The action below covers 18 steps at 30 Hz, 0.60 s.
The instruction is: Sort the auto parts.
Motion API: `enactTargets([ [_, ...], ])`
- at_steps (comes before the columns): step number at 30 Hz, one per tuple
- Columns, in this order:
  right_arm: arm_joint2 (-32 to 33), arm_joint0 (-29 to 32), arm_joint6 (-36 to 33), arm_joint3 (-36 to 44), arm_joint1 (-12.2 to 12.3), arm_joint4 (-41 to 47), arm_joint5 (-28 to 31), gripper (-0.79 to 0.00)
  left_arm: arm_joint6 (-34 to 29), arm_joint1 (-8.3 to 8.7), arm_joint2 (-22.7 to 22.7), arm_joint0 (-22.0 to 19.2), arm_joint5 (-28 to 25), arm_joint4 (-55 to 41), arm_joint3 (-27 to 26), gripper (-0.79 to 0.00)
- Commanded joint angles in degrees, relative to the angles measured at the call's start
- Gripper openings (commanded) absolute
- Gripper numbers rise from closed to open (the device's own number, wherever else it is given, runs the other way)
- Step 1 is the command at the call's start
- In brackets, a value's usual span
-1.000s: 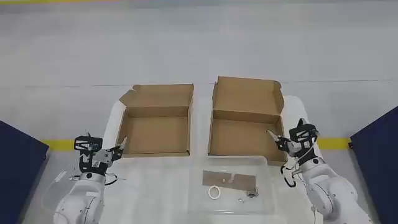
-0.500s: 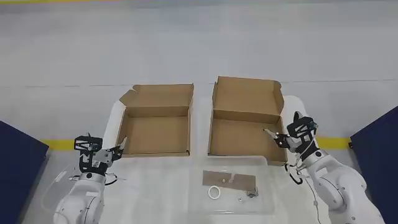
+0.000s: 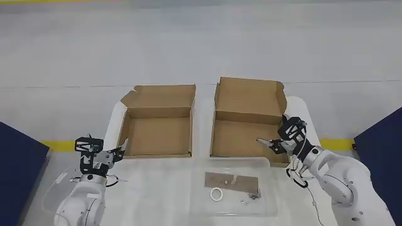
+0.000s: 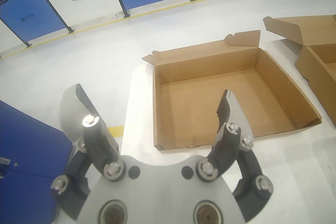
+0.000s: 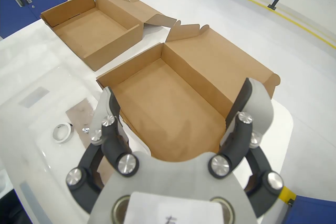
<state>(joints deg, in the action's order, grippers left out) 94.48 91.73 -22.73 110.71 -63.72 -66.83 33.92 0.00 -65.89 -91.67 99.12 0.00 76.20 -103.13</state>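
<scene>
Standing side by side at the far half of the white table [image 3: 160, 182] are 2 open cardboard boxes, lids folded back, with a narrow strip of table between them. The left box [image 3: 156, 136] and the right box [image 3: 242, 139] both show bare brown floors with 0 parts in them.

Just nearer the robot than the right box lies 1 clear plastic tray [image 3: 201, 201], close to that box's near wall. The auto parts are all in this tray. There is 1 white ring [image 3: 217, 194] lying flat near the tray's middle. To its right is a small cluster of metal pieces [image 3: 251, 196], too small to count. 1 flat brown sheet [image 3: 231, 180] lies on the tray floor just beyond the ring, toward the boxes; the ring lies apart from its edge.

There are 2 grippers, both spread wide and both holding nothing. The left gripper [image 4: 151, 91] hangs at the table's left edge, beside the near-left corner of the left box, and points toward that box; its 2 fingers touch nothing. The right gripper [image 5: 178, 86] hangs over the near-right part of the right box, above the box's right wall, and is well apart from the ring. Its 2 fingers are released and clear of the cardboard, with the box floor visible between them.
</scene>
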Motion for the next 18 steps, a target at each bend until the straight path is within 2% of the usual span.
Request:
enactTargets([
  [1,-0.1,-0.9,-1.4,0.4,0.3,0.9,3.2,0.0,0.0,0.0,0.0,0.0,0.0,0.0,0.0,0.0],
  [6,-0.9,-5.4,-9.4,1.4,1.2,5.0,12.7,0.0,0.0,0.0,0.0,0.0,0.0,0.0,0.0,0.0],
  [13,-5.9,-11.8,-24.0,0.7,2.5,11.7,20.6,0.0,0.0,0.0,0.0,0.0,0.0,0.0,0.0,0.0],
  [15,-7.8,-12.8,-26.9,-0.2,3.0,13.1,20.7,0.0,0.0,0.0,0.0,0.0,0.0,0.0,0.0,0.0],
  [18,-7.8,-12.8,-26.9,-0.2,3.0,13.1,20.7,0.0,0.0,0.0,0.0,0.0,0.0,0.0,0.0,0.0],
])
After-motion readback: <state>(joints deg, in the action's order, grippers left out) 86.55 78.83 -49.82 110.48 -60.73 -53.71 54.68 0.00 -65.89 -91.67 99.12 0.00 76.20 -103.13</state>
